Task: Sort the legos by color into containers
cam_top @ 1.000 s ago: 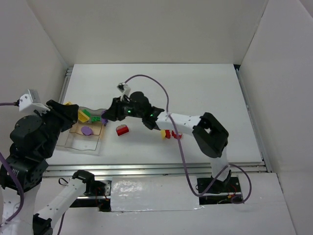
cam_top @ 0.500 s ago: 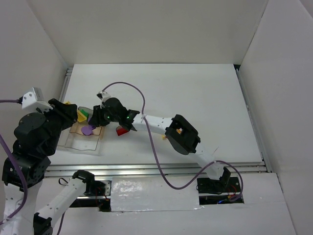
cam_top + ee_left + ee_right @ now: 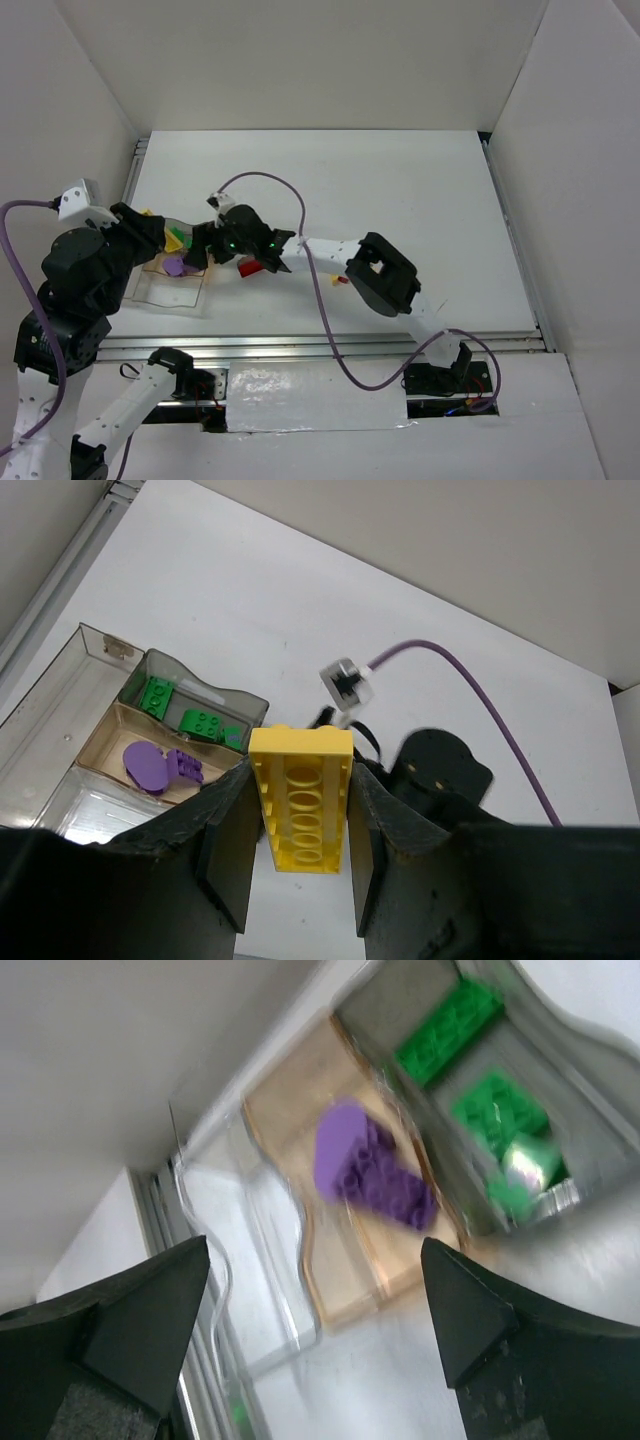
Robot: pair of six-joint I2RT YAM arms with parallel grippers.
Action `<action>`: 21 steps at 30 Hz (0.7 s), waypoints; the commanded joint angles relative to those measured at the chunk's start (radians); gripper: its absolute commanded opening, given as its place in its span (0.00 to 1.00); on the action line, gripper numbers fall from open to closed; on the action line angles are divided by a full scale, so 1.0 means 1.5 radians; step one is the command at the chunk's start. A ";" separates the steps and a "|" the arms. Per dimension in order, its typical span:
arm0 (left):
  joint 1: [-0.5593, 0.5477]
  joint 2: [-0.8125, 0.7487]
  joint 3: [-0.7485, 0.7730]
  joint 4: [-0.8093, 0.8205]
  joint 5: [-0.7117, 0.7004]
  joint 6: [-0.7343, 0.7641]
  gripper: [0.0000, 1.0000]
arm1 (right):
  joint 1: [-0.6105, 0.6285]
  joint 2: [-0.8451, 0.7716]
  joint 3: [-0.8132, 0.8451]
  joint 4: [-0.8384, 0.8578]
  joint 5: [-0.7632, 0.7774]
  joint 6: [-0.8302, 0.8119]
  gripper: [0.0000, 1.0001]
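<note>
My left gripper [image 3: 300,805] is shut on a long yellow brick [image 3: 300,820], held above the table near the containers [image 3: 100,680]. The right gripper [image 3: 312,1250] stands open over the containers [image 3: 330,1260], nothing between its fingers. Below it, two purple legos [image 3: 370,1170] lie together in the tan compartment. Green bricks [image 3: 500,1110] fill the neighbouring grey compartment. From above, the right gripper [image 3: 205,245] hovers at the trays' right side, and a red brick [image 3: 250,266] lies on the table just right of them. The left gripper [image 3: 150,228] is at the trays' left.
The right arm [image 3: 380,275] stretches across the table's middle, partly hiding small yellow and red pieces [image 3: 340,280]. Its purple cable [image 3: 300,215] loops above it. A metal rail [image 3: 135,170] runs along the table's left edge beside the trays.
The right gripper moved down a little at the trays and opened. A second purple piece now lies beside the round purple one. The left gripper kept its yellow brick.
</note>
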 commanded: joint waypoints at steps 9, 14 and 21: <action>0.000 0.003 -0.054 0.187 0.510 0.094 0.00 | -0.105 -0.467 -0.589 0.466 -0.347 0.032 0.93; 0.001 0.013 -0.112 0.275 0.759 0.094 0.00 | -0.103 -0.612 -0.685 0.522 -0.371 0.033 0.93; 0.001 0.009 -0.177 0.390 0.900 0.046 0.00 | -0.103 -0.677 -0.721 0.608 -0.404 0.077 0.93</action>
